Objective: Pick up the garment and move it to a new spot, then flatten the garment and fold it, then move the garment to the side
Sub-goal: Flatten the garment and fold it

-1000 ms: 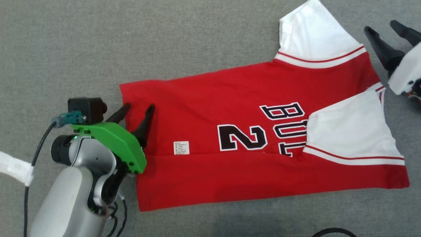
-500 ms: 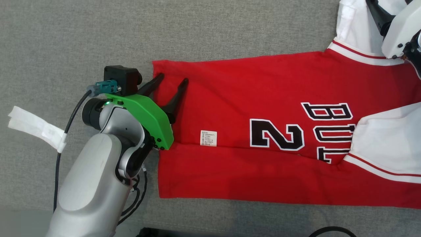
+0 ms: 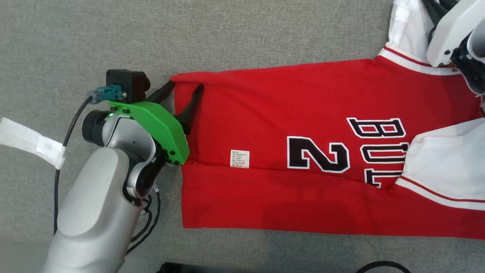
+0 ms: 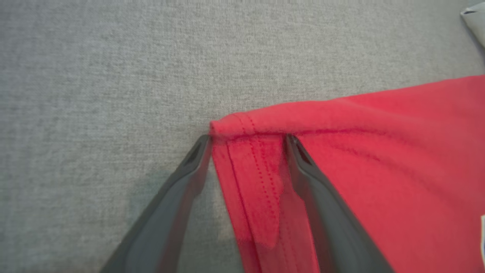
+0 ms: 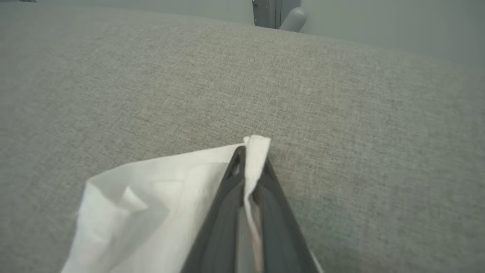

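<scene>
1. Grey upholstery surface: coarse woven cloth, matte and flat. The red jersey lies spread on it, one long edge already folded over.
2. Jersey: soft thin knit, red body, black-and-white printed lettering and a "2", white sleeves with red piping. The whole head view has shifted since a second ago; that is camera motion, the jersey itself looks unmoved.
3. White sleeve at the jersey's far shoulder end: a second ago the right gripper stood off it with its fingers apart. Now its fingers are pinched tight on the sleeve's edge, and a small tuft of white cloth pokes out past the tips. So one end of the jersey is secured.
4. In the head view that gripper's tips are cut off at the frame corner, so how deep the bite goes is hard to say.
5. Left gripper: it has slid to the jersey's hem corner and stays spread wide, holding nothing. One dark tapered finger is off the cloth, the other on it.
6. Hem corner: double-stitched, rolled up slightly between the fingers. Probably the next pinch, after which both ends can lift.
7. Small white care label: sits mid-jersey, flat.
</scene>
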{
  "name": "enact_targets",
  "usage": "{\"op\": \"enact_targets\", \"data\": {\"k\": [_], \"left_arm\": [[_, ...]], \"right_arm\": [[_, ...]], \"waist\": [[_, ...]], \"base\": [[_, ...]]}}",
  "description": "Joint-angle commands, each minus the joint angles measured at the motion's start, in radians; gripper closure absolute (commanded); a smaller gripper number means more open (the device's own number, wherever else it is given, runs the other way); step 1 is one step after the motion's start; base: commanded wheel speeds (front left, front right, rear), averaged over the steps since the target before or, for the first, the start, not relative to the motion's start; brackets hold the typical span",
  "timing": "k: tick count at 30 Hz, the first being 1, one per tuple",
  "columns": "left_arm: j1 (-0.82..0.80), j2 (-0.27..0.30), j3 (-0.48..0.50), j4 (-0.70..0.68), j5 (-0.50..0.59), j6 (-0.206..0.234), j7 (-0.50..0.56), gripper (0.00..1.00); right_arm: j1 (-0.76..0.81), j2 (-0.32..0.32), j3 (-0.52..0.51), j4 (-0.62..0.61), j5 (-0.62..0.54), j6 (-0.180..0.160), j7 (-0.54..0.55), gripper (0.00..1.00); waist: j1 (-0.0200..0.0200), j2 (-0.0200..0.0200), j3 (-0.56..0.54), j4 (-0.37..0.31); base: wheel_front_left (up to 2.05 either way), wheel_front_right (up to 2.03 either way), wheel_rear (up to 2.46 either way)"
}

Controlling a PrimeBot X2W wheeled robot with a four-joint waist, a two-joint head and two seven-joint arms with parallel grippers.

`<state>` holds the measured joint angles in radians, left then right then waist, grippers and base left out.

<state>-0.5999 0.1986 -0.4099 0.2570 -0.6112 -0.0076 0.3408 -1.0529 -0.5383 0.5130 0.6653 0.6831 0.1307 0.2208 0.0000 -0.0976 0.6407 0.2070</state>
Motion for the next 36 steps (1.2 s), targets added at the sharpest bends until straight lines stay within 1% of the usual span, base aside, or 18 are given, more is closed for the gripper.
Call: {"op": "enact_targets", "data": {"k": [1,7,8,9,10,13,17,20,21,23,25,26,28,29,33,36], "left_arm": [[0.003,0.005,0.002,0.042,0.000,0.009,0.018,0.00],[-0.038,-0.019,-0.013,0.099,-0.022,-0.034,0.000,0.00],[-0.042,-0.021,-0.017,0.109,-0.023,-0.039,0.001,0.44],[-0.044,-0.022,-0.021,0.122,-0.025,-0.047,0.005,0.82],[-0.042,-0.024,-0.026,0.131,-0.028,-0.053,0.008,1.00],[-0.036,-0.023,-0.031,0.146,-0.039,-0.070,-0.003,1.00],[-0.018,0.001,-0.025,0.127,-0.051,-0.085,-0.027,1.00],[0.000,0.022,-0.009,0.067,-0.056,-0.093,-0.061,1.00],[0.023,0.037,-0.001,0.011,-0.062,-0.097,-0.089,1.00],[0.068,0.052,0.001,-0.038,-0.062,-0.096,-0.106,1.00],[0.111,0.066,0.011,-0.087,-0.063,-0.081,-0.120,1.00],[0.154,0.080,0.015,-0.134,-0.057,-0.067,-0.130,1.00],[0.203,0.097,0.014,-0.174,-0.051,-0.054,-0.130,1.00],[0.227,0.101,0.008,-0.195,-0.052,-0.054,-0.128,1.00],[0.323,0.115,0.001,-0.275,-0.068,-0.039,-0.127,1.00],[0.396,0.117,0.007,-0.322,-0.075,-0.018,-0.146,1.00]], "right_arm": [[0.013,0.003,0.015,0.017,0.014,0.000,0.009,1.00],[0.003,-0.004,0.063,0.007,0.068,0.000,-0.029,1.00],[0.002,-0.006,0.069,0.006,0.078,0.000,-0.036,1.00],[0.000,-0.009,0.073,0.003,0.086,0.000,-0.048,1.00],[-0.002,-0.013,0.075,0.001,0.095,0.000,-0.061,1.00],[-0.006,-0.026,0.073,-0.007,0.129,0.000,-0.102,1.00],[0.007,-0.042,0.074,-0.038,0.176,0.000,-0.156,1.00],[0.031,-0.070,0.077,-0.082,0.215,0.000,-0.189,1.00],[0.055,-0.092,0.078,-0.116,0.236,0.000,-0.211,1.00],[0.092,-0.109,0.076,-0.148,0.261,0.000,-0.235,1.00],[0.134,-0.135,0.067,-0.181,0.285,0.000,-0.257,1.00],[0.192,-0.160,0.059,-0.215,0.307,0.000,-0.280,1.00],[0.258,-0.183,0.056,-0.253,0.324,0.000,-0.297,1.00],[0.294,-0.194,0.050,-0.275,0.332,0.000,-0.309,1.00],[0.458,-0.224,0.002,-0.371,0.374,0.000,-0.354,1.00],[0.595,-0.227,-0.043,-0.439,0.398,0.000,-0.383,1.00]], "waist": [[0.0000,0.0001,-0.001,-0.006],[0.0000,0.0001,-0.010,-0.033],[0.0000,0.0001,-0.014,-0.038],[0.0000,0.0001,-0.017,-0.042],[0.0000,0.0001,-0.021,-0.045],[0.0000,0.0001,-0.034,-0.056],[0.0000,0.0001,-0.059,-0.067],[0.0000,0.0001,-0.082,-0.078],[0.0000,0.0001,-0.101,-0.083],[0.0000,0.0001,-0.132,-0.091],[0.0000,0.0001,-0.161,-0.098],[0.0000,0.0001,-0.196,-0.104],[0.0000,0.0001,-0.228,-0.112],[0.0000,0.0001,-0.244,-0.116],[0.0000,0.0001,-0.297,-0.135],[0.0000,0.0001,-0.324,-0.153]], "base": [[0.00,0.00,0.00],[0.00,0.00,0.00],[0.00,0.00,0.00],[0.00,0.00,0.00],[0.00,0.00,0.00],[0.00,0.00,0.00],[0.00,0.00,0.00],[0.00,0.00,0.00],[0.00,0.00,0.00],[0.00,0.00,0.00],[0.00,0.00,0.00],[0.00,0.00,0.00],[0.00,0.00,0.00],[0.00,0.00,0.00],[0.00,0.00,0.00],[0.00,0.00,0.00]]}}
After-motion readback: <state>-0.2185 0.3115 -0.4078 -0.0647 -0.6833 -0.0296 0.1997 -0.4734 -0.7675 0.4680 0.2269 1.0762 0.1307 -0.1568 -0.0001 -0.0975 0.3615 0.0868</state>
